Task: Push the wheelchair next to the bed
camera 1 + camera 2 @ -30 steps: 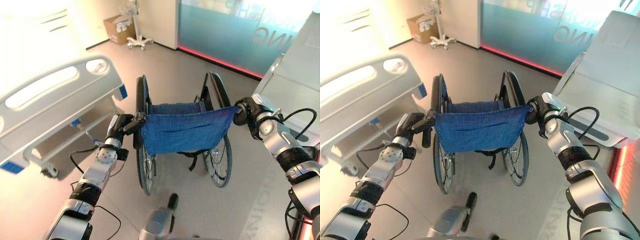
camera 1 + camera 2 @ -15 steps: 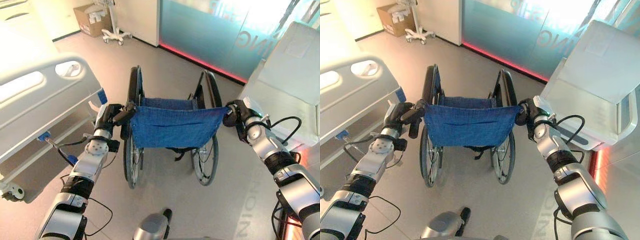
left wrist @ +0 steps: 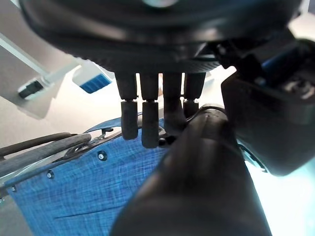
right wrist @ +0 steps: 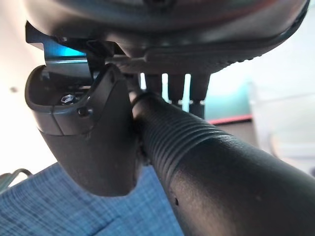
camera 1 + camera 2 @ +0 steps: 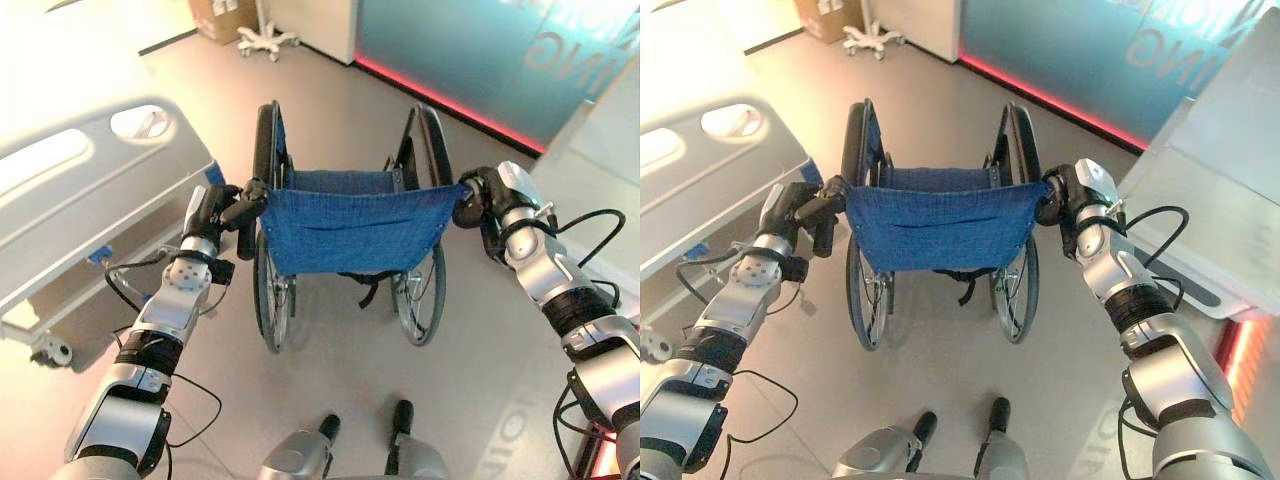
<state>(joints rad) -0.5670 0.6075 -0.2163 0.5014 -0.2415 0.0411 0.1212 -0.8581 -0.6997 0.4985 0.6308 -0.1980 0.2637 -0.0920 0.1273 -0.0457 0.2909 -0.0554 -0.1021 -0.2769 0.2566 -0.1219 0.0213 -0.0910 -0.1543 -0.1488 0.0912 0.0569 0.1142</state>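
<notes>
A wheelchair with a blue cloth backrest [image 5: 350, 230] and black wheels stands on the floor straight ahead, its back toward me. My left hand [image 5: 208, 212] is curled round the left push handle [image 3: 197, 187], its fingers [image 3: 147, 118] hooked over the black grip. On the other side, my right hand [image 5: 482, 200] is shut on the ribbed right push handle [image 4: 206, 167], thumb [image 4: 83, 142] on one side and fingers on the other. The white bed [image 5: 90, 190], with its slotted end rail, lies to the left, close beside the chair's left wheel [image 5: 268, 300].
A grey padded stretcher [image 5: 1230, 200] lies on the right, near my right arm. At the far end stand a cardboard box [image 5: 222, 8], a wheeled stand base [image 5: 265, 38] and a frosted glass wall [image 5: 450, 60] with a red floor strip. Open floor stretches ahead of the chair.
The whole view has shifted as the camera moved. Both hands stay closed on the push handles, and the wheelchair remains in front of me beside the bed's end rail.
</notes>
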